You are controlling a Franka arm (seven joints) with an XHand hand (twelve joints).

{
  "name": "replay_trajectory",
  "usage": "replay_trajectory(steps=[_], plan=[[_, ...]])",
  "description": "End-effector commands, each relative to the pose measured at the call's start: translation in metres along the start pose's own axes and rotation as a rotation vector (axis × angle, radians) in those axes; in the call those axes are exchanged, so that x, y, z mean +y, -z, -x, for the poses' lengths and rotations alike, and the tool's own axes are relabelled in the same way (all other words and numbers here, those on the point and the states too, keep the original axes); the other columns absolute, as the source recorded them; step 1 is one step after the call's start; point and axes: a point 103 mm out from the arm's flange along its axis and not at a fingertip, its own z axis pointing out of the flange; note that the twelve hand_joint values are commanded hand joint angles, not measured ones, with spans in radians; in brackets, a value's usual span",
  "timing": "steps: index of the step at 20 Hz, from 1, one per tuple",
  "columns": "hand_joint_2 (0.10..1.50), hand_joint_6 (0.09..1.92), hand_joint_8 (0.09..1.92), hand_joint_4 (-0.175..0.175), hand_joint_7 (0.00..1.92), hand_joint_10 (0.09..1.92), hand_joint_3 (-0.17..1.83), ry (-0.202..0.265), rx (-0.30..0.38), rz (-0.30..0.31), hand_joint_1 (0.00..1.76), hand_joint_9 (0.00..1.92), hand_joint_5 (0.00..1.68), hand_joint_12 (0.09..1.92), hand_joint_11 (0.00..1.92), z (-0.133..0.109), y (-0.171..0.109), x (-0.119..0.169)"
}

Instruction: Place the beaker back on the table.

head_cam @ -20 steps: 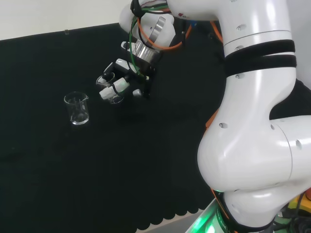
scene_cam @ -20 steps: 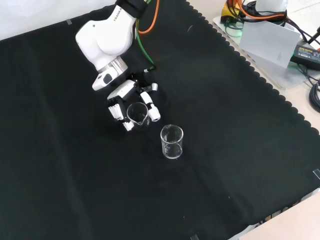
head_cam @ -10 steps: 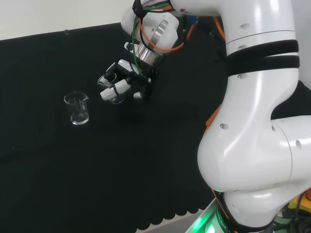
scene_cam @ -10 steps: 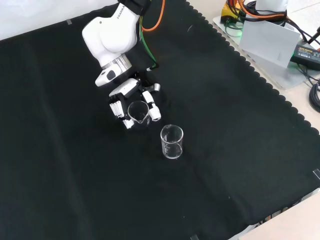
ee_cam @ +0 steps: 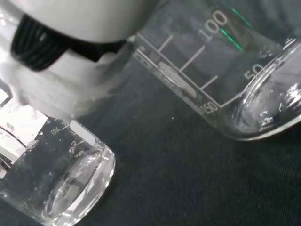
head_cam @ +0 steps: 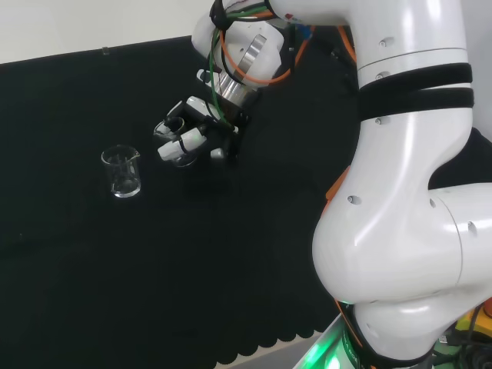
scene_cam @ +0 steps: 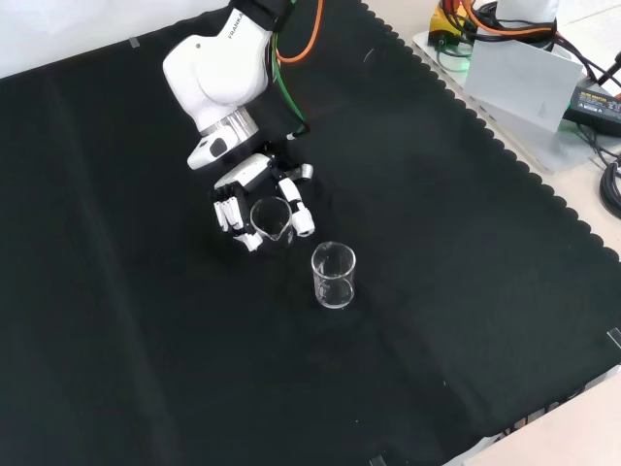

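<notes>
A small clear beaker (scene_cam: 271,217) is clasped by the curled fingers of the hand (scene_cam: 254,199), low over the black cloth (scene_cam: 437,252); its base shows in the wrist view, but contact with the cloth cannot be judged. A second beaker (scene_cam: 333,276) stands upright just beside the hand, nearer the camera in the front view. In the wrist view, the glass walls (ee_cam: 211,70) are cut off at the edges.

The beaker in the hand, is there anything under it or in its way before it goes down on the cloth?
Nothing visible blocks it. The hand is curled round the held beaker, with bare black cloth below. The second beaker stands apart on the cloth, nearer the camera in the front view, not underneath.
</notes>
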Motion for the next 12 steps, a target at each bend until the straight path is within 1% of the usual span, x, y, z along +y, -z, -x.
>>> replay_trajectory(steps=[1, 2, 3, 4, 5, 6, 7, 9, 12], plan=[[0.86, 0.76, 0.33, 0.054, 1.32, 0.24, 0.34, 0.011, -0.036, 0.012, 1.12, 1.22, 1.16, 1.05, 0.82, -0.004, -0.002, -0.001], [0.89, 0.78, 0.33, 0.073, 1.27, 0.23, 0.3, 0.015, -0.04, 0.01, 1.11, 1.17, 1.14, 1.11, 0.72, -0.005, -0.002, -0.002], [0.83, 0.82, 0.35, 0.055, 1.17, 0.22, 0.31, 0.016, -0.046, 0.009, 1.11, 1.05, 1.02, 1.17, 0.55, -0.006, -0.003, -0.002], [0.75, 0.85, 0.39, 0.029, 1.03, 0.22, 0.4, 0.016, -0.063, 0.012, 1.1, 0.91, 0.88, 1.23, 0.36, -0.008, -0.003, -0.003], [0.67, 0.87, 0.45, 0.009, 0.91, 0.27, 0.51, 0.016, -0.07, 0.012, 1.09, 0.78, 0.77, 1.27, 0.22, -0.009, -0.002, -0.003], [0.61, 0.88, 0.51, -0.006, 0.79, 0.34, 0.6, 0.016, -0.078, 0.01, 1.08, 0.66, 0.68, 1.3, 0.11, -0.01, -0.001, -0.004], [0.56, 0.88, 0.56, -0.016, 0.7, 0.43, 0.66, 0.02, -0.088, 0.007, 1.08, 0.57, 0.62, 1.28, 0.06, -0.012, 0.0, -0.004], [0.52, 0.86, 0.61, -0.025, 0.6, 0.56, 0.71, 0.019, -0.102, -0.003, 1.07, 0.46, 0.56, 1.24, 0.01, -0.013, 0.001, -0.004], [0.51, 0.82, 0.63, -0.036, 0.55, 0.62, 0.72, -0.008, -0.105, -0.029, 1.07, 0.41, 0.51, 1.2, 0.0, -0.015, 0.005, -0.005]])
